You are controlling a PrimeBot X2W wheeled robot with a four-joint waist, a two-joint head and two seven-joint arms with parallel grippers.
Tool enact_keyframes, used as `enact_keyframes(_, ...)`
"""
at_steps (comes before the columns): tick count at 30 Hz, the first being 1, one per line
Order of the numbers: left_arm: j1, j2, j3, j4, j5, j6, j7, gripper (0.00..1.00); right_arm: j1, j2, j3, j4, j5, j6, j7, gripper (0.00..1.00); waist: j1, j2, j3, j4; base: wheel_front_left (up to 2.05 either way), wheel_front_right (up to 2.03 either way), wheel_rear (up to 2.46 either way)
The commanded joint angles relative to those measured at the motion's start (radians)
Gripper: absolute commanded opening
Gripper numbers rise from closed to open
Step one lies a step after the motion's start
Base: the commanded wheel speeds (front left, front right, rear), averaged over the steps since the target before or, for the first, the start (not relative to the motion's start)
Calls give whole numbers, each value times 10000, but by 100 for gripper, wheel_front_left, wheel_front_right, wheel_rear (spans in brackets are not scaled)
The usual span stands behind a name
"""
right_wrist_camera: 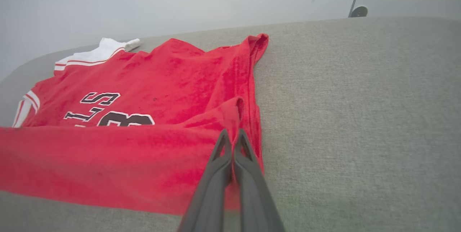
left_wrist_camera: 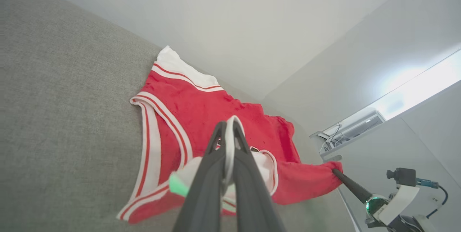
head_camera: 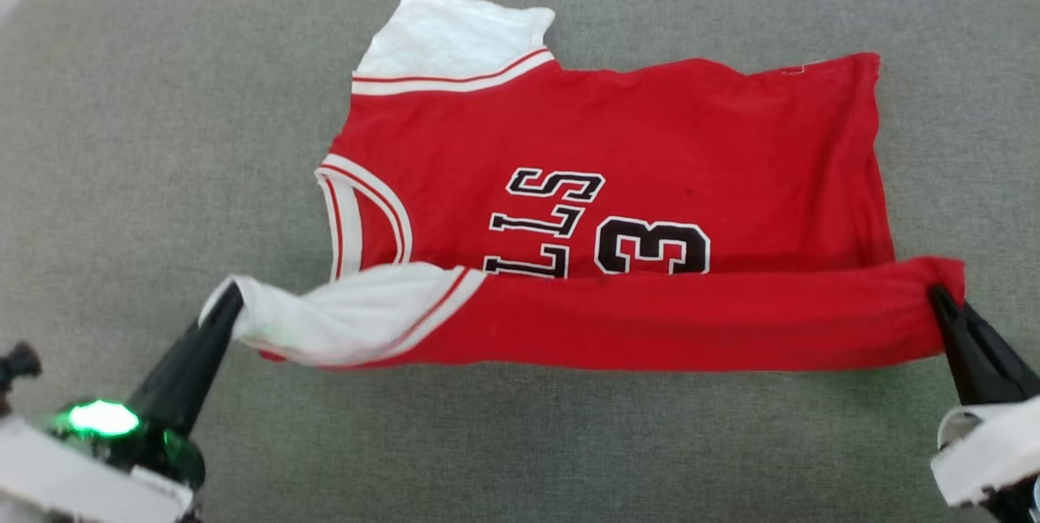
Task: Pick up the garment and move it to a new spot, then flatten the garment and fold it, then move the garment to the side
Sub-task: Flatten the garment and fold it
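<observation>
Red garment (head_camera: 617, 141), L claw (head_camera: 235, 292) pinching sleeve (head_camera: 349, 313), R claw (head_camera: 937, 294) pinching hem (head_camera: 910, 316) — both slanting inward

Red garment (head_camera: 617, 149) with white sleeves and striped trim, spread on the grey cushion, black lettering facing up, near edge lifted into a taut fold

Lettering (head_camera: 650, 247) on the garment (head_camera: 650, 125) is half hidden under its own fold

Left gripper (head_camera: 231, 297): two long black tapering fingers; green lamp (head_camera: 101, 417), small black knob (head_camera: 20, 362) and white wrist casing (head_camera: 57, 486), lower left of the head view.
Right gripper (head_camera: 939, 296): matching black fingers; white wrist shell (head_camera: 987, 446), lower right.
</observation>
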State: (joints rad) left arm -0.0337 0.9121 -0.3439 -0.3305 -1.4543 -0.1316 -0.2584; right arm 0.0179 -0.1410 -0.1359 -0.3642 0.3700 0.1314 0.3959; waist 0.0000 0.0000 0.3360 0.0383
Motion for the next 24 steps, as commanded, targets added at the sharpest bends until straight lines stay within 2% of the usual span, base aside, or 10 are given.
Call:
enact_keyframes(1, -254, 13, -64, 167, -31, 19, 11, 0, -149, 13, -35, 123, -69, -15, -42, 0, 0, 0, 121, 49, 0, 0, 0)
enact_keyframes(5, -1426, -116, -691, 967, -70, 19, 41, 0, -733, 238, -213, 665, -477, -15, -191, 0, 0, 0, 401, 97, 0, 0, 0)
enact_keyframes(7, -1948, -357, -1004, 1360, -184, 19, 34, 0, -964, 425, -385, 921, -608, -13, -333, 0, 0, 0, 539, 114, 0, 0, 0)
enact_keyframes(14, -3381, -701, -1935, 3646, -143, 19, 36, 0, -1669, 764, -310, 1952, -1048, -15, -848, 0, 0, 0, 1033, 56, 0, 0, 0)
enact_keyframes(23, -4673, -761, -3411, 5416, 677, 19, -39, 0, -2215, 904, 4, 3097, -1507, -15, -1365, 0, 0, 0, 1306, 29, 0, 0, 0)
enact_keyframes(24, -4796, -760, -3585, 5559, 768, 19, -46, 13, -2247, 910, 53, 3199, -1548, -15, -1379, 0, 0, 0, 1286, 26, 0, 0, 0)
